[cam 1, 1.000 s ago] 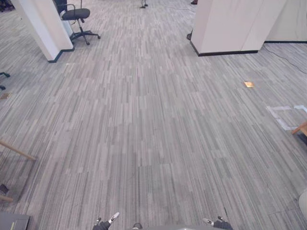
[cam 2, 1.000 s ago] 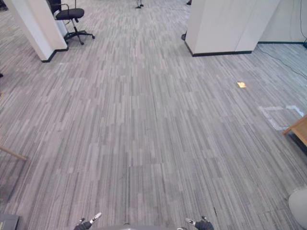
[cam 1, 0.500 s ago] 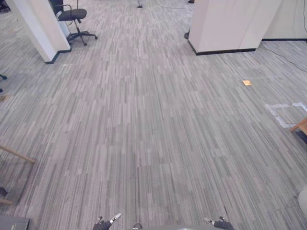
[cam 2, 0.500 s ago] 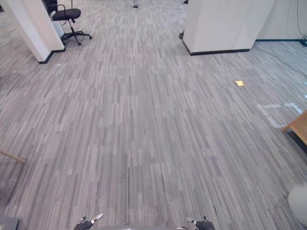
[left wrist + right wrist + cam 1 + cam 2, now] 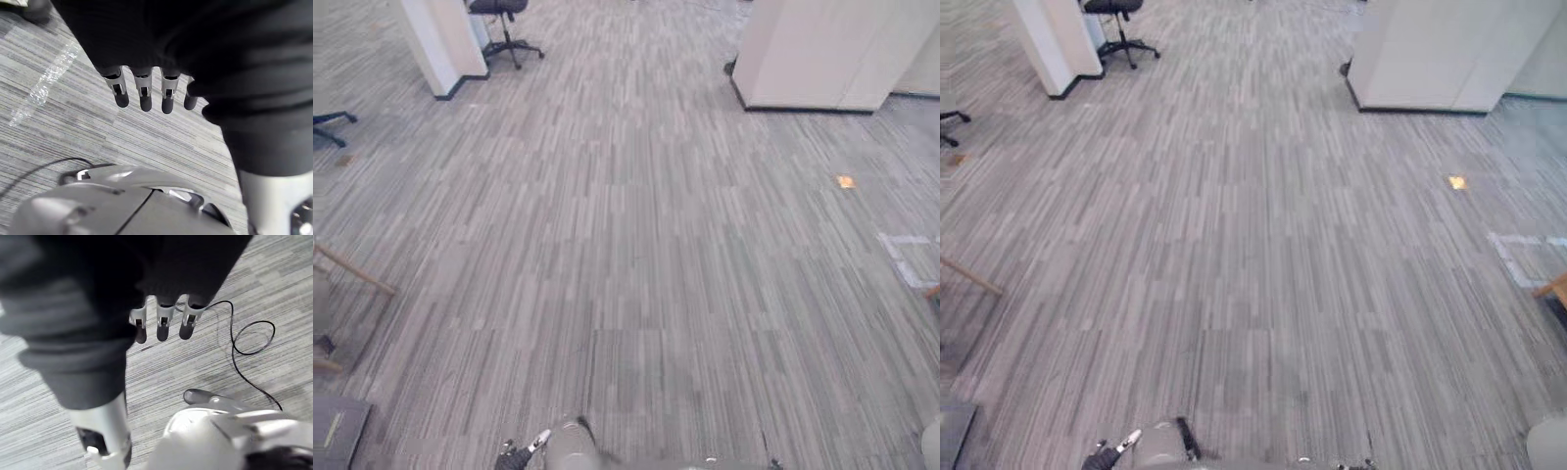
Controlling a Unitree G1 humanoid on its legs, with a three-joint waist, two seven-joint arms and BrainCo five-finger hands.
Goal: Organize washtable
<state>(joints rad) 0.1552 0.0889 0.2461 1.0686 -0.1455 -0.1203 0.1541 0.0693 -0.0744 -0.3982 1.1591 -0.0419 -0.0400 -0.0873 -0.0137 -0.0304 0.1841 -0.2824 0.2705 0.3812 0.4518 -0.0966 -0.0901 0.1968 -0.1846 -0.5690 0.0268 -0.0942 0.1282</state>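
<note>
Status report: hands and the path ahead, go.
Both empty: left hand open, right hand open. Carpet floor ahead. Office chair and pillar far left, white wall block far right.

The left hand (image 5: 519, 456) shows at 7 o'clock in the left eye view, its fingers (image 5: 145, 98) straight, relaxed and empty. The right hand (image 5: 163, 327) hangs the same way, fingers straight and empty.

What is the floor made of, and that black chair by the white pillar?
The floor looks like carpet: dull grey, fine stripes laid in patches, no shine. The black chair seems to have a soft padded seat on a hard wheeled base, plastic or metal; too far away to tell which.
</note>
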